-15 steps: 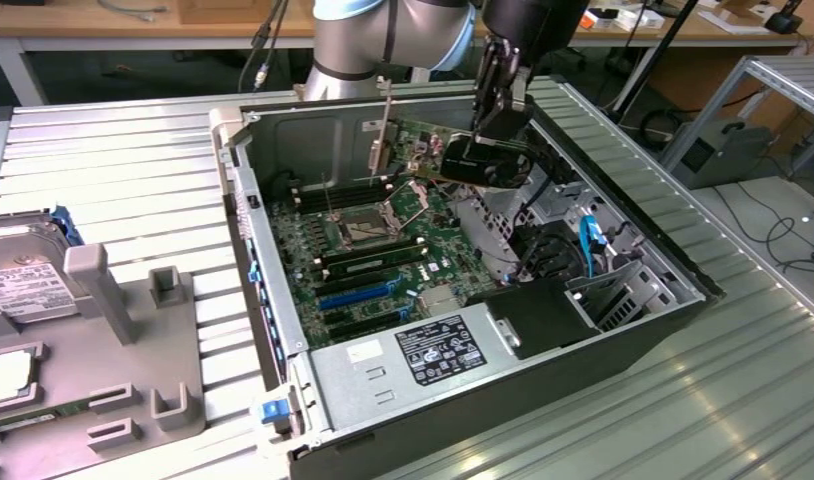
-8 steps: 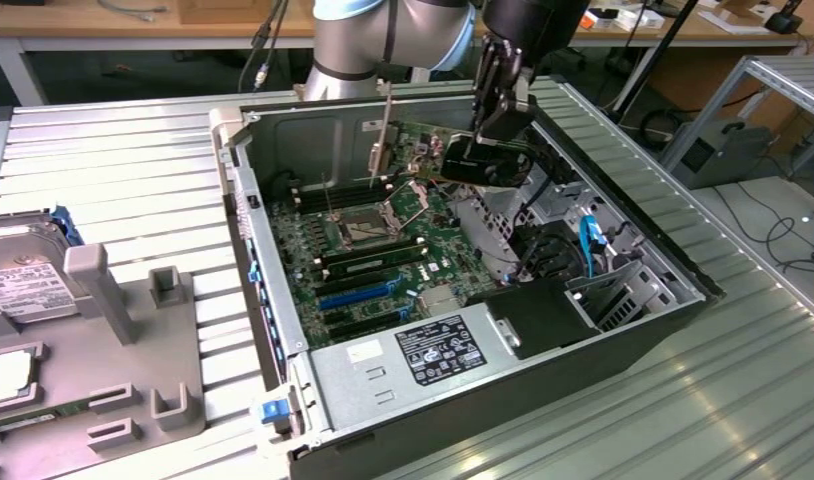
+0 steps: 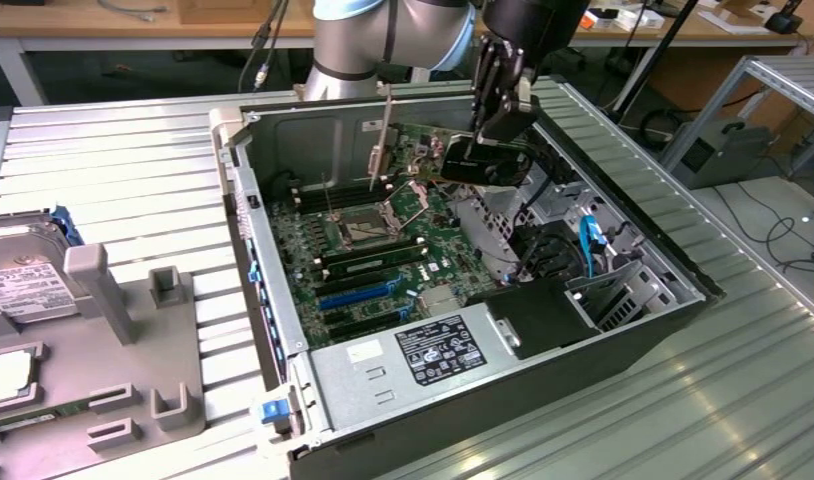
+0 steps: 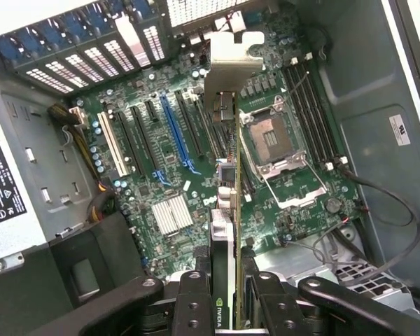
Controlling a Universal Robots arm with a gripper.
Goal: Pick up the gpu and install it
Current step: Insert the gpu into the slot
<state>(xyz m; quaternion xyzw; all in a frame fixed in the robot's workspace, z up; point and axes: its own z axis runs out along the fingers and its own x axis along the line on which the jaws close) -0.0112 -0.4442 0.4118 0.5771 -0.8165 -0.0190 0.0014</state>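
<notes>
Quick status on the build: the gripper point(image 3: 501, 128) is clamped tight on the gpu point(image 3: 469, 160), pinching it by one end. From the wrist view you're looking straight down the card edge-on, gpu point(image 4: 228, 203) sandwiched between the two black fingers point(image 4: 193, 297), with the silver end bracket point(image 4: 234, 61) at the far end, pointing toward the vented slot covers at the back of the case.

The card is hanging over the motherboard point(image 3: 380, 215) inside the open pc case point(image 3: 541, 400), which lies on its side on the ribbed metal desk point(image 3: 114, 170). In the exterior view it sits up near the case's rim, clear of the board. In the wrist view it lines up between the cpu socket point(image 4: 269, 136) on one side and the row of expansion slots on the other, including the long blue slot point(image 4: 176, 133), which is open.

Other stuff around: the power supply point(image 3: 421, 350) with its label sits at the near end of the case. Over on the exterior view's left, a hard drive point(image 3: 14, 285) rests in a grey fixture point(image 3: 127, 330), well apart from the case.
</notes>
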